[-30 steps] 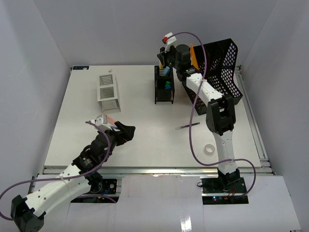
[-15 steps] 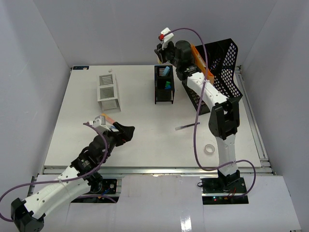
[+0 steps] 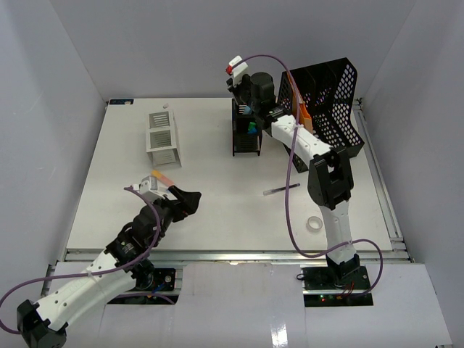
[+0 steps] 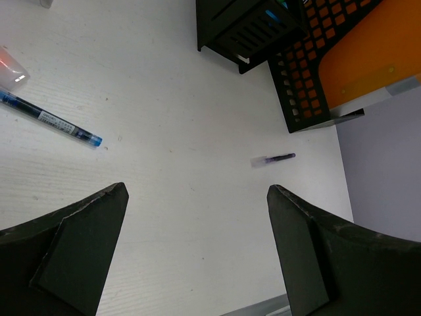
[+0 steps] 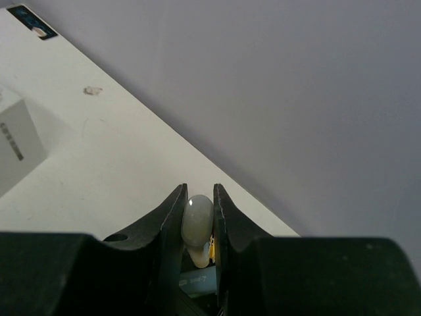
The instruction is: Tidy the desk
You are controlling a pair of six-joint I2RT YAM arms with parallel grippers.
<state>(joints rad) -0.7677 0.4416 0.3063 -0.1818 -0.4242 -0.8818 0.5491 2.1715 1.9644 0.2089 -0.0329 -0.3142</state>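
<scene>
The desk is a white tabletop with a metal rail along its near edge. My right gripper hovers over the black pen holder at the back. In the right wrist view this gripper is shut on a pale rounded pen end, with a blue item just below it. My left gripper is open and empty, low over the desk's front left. In the left wrist view it frames bare desk; a blue pen lies to its left.
A white mesh organiser stands at the back left. A black mesh file tray holding an orange folder stands at the back right. A dark purple pen and a tape roll lie at the right.
My right gripper has swung left over the black pen holder, still shut on the pale pen end. The left arm has barely moved.
</scene>
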